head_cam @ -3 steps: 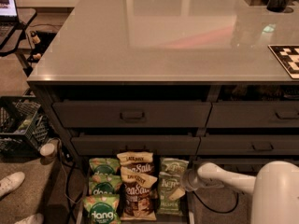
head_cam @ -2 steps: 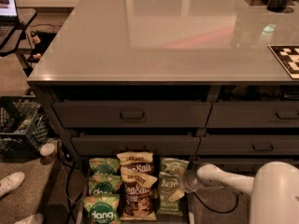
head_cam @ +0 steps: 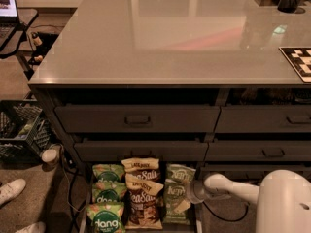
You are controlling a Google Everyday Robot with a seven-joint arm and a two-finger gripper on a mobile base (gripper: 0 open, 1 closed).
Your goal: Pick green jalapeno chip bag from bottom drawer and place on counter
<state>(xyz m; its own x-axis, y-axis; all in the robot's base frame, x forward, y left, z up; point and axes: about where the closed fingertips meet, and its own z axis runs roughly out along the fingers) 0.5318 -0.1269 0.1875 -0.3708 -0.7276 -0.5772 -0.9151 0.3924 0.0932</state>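
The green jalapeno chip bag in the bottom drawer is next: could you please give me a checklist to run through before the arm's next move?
1. Bottom drawer open: ok.
2. Target found: ok. The green jalapeno chip bag lies at the front of the right column, with a twin bag behind it.
3. Gripper at the target: ok, it sits at that bag's right edge.
4. Secure hold on the bag: cannot tell.
5. Lift path: ok, the upper drawers look shut.
6. Counter space: ok, there is bare surface left of the checkered board.
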